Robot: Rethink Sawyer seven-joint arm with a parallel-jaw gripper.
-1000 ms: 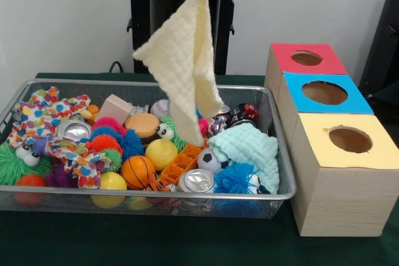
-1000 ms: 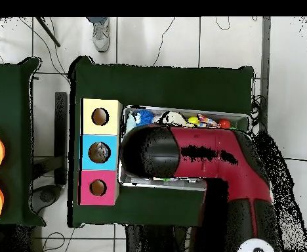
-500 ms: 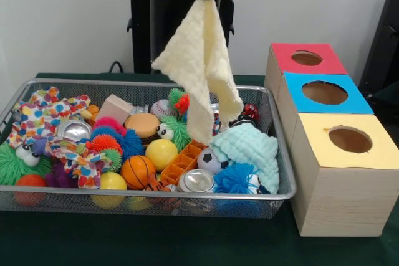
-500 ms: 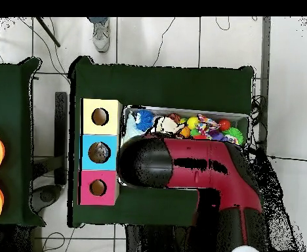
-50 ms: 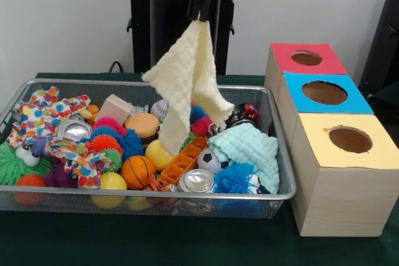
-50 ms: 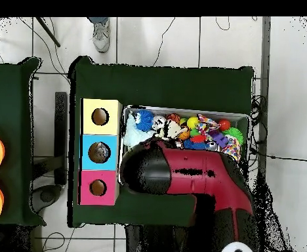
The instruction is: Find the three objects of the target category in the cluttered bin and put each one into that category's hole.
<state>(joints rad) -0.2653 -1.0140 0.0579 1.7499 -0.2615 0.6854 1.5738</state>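
In the front view my gripper (image 5: 199, 13) is shut on the top corner of a pale yellow cloth (image 5: 186, 83), which hangs above the middle of the wire bin (image 5: 149, 200). The cloth's lower tip dangles just over the toys. A light blue cloth (image 5: 247, 149) lies in the bin's right end, and a multicoloured patterned cloth (image 5: 48, 118) lies at its left end. To the right stand three boxes with holes: red (image 5: 307, 58), blue (image 5: 325, 92) and yellow (image 5: 350, 139). From overhead, the red arm (image 6: 195, 177) covers the gripper and the held cloth.
The bin is crowded with balls, spiky toys, cans, an orange grid block (image 5: 182, 161) and a wooden block (image 5: 115, 108). A black stand (image 5: 143, 26) rises behind the bin. A person's shoe (image 6: 101, 34) shows at the overhead view's top edge.
The hanging yellow cloth has swung back left and sits a little lower over the bin. In the overhead view the arm has drawn back toward the base, uncovering more of the bin.
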